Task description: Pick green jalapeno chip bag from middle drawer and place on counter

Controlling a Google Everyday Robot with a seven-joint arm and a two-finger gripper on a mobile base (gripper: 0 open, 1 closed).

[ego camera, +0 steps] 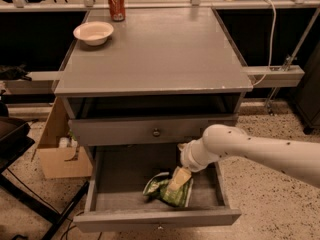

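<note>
The green jalapeno chip bag (167,190) lies wrinkled on the floor of the open middle drawer (155,218), right of its centre. My gripper (178,180) reaches down from the white arm at the right, and its pale fingers are open above the bag's right half. The grey counter (160,54) is the cabinet top above, with a closed drawer under it.
A pale bowl (93,32) and a red soda can (116,4) stand at the counter's far left. A cardboard box (60,151) sits on the floor left of the cabinet. A dark frame (20,144) stands at the far left.
</note>
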